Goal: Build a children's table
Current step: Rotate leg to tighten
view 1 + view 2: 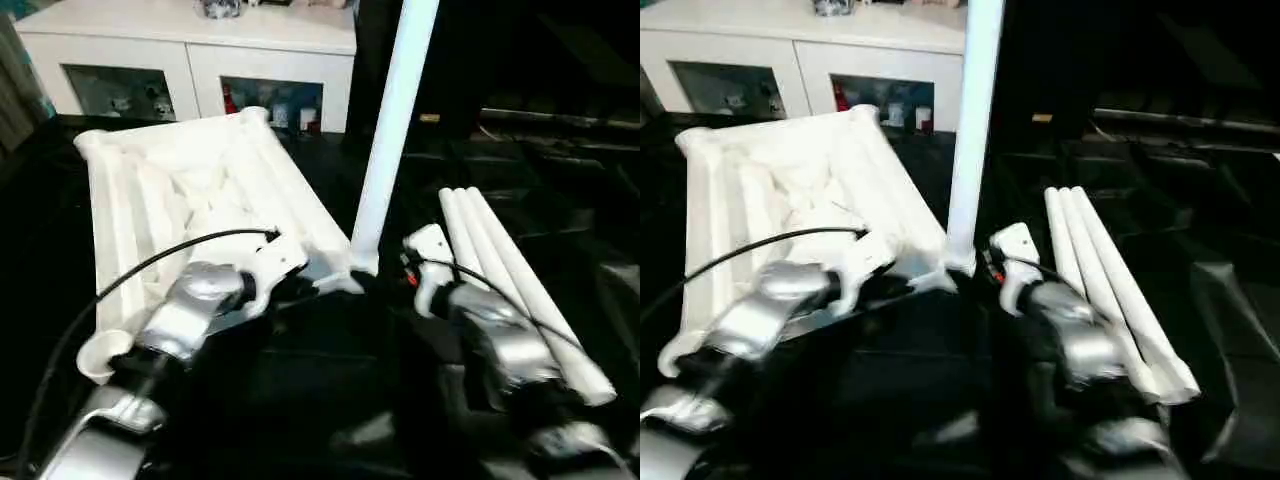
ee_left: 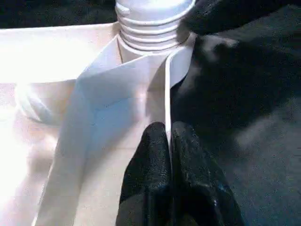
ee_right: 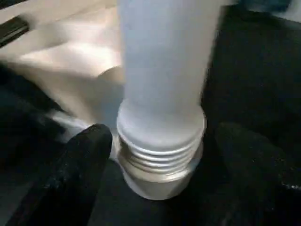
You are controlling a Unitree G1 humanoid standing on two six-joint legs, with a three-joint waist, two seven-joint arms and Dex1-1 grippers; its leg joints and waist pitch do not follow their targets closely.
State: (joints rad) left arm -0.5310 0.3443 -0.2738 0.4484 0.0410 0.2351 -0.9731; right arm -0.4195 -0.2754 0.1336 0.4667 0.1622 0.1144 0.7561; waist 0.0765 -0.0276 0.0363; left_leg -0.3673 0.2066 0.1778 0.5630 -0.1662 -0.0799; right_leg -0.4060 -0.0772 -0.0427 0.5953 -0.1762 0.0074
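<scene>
Black work table [image 1: 300,400]: left pincer [image 2: 168,136] clamps tabletop [image 1: 190,190]; right pincer [image 3: 160,155] agape.

— What stands at the back of the room?
— A white cabinet [image 1: 190,55] runs along the far side, its flat top brightly lit, with small items on it too blurred to name. Two glass doors [image 1: 125,92] show small colourful objects on the shelves inside.

— And nearer the camera?
— A work table under a black cover [image 1: 330,400] fills the foreground; the cover wrinkles and catches dull highlights on the right [image 1: 1230,290]. Beyond it, right of the cabinet, the background falls into deep shadow.
</scene>
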